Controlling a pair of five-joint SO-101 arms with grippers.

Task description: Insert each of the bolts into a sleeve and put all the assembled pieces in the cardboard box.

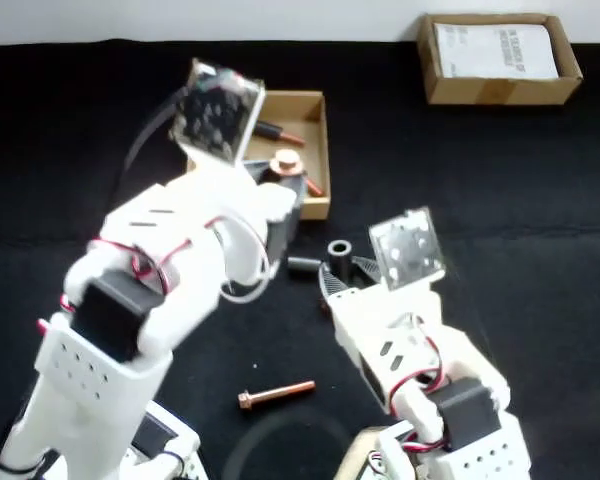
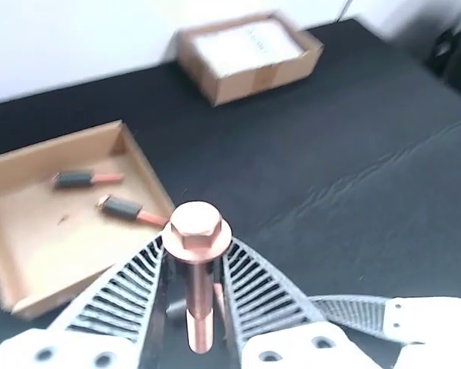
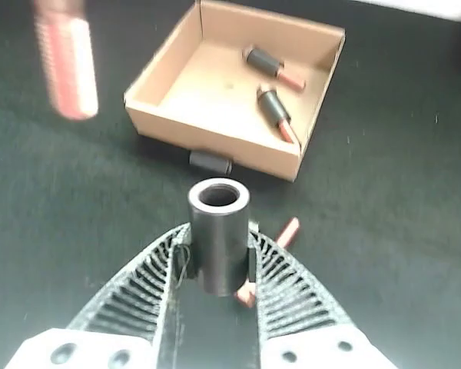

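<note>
left pincer point(image 2: 194, 257) clamped on copper bolt point(image 2: 194, 227), head up, above cardboard box point(image 2: 31, 223) edge. right pincer point(image 3: 217, 250) clamped on black sleeve point(image 3: 218, 231), upright, bore up. two assembled pieces point(image 3: 270, 64) lie in box. loose bolt point(image 1: 276, 393) on tabletop point(image 1: 540, 250).

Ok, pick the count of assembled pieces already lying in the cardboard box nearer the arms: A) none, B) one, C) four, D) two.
D: in the right wrist view, one sleeved bolt and a second sleeved bolt lie inside the cardboard box, and nothing else lies there.
</note>
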